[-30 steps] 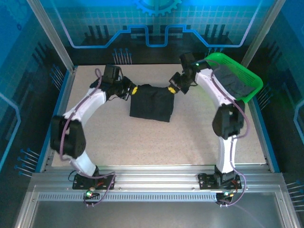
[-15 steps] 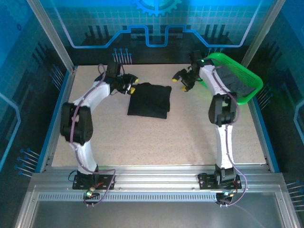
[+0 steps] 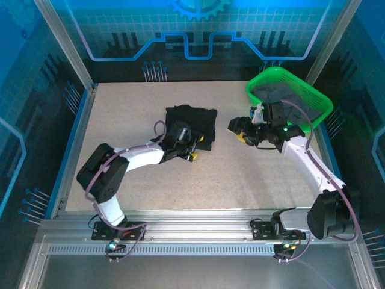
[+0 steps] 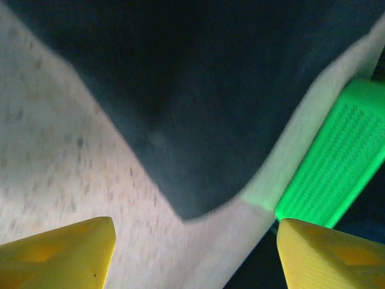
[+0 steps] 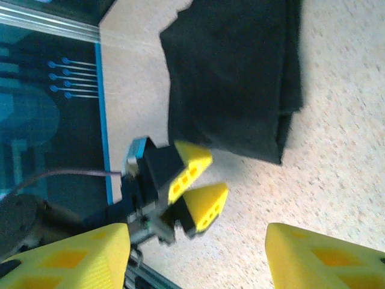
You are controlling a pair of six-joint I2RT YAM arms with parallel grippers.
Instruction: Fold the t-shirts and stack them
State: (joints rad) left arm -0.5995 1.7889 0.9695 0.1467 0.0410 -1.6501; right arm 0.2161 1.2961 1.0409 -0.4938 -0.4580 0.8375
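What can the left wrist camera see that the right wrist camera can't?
The left wrist camera sees the green basket past the shirt's corner. The right wrist camera instead sees the left claw, open above the table, and the blue table edge behind it. Both see the black t-shirt lying on the speckled table.

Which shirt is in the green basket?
The dark grey t-shirt, bunched inside the green basket at the far right. The black t-shirt lies folded flat on the table instead.

Bright overhead light, blue-tinted surround; both wrist views blurred.
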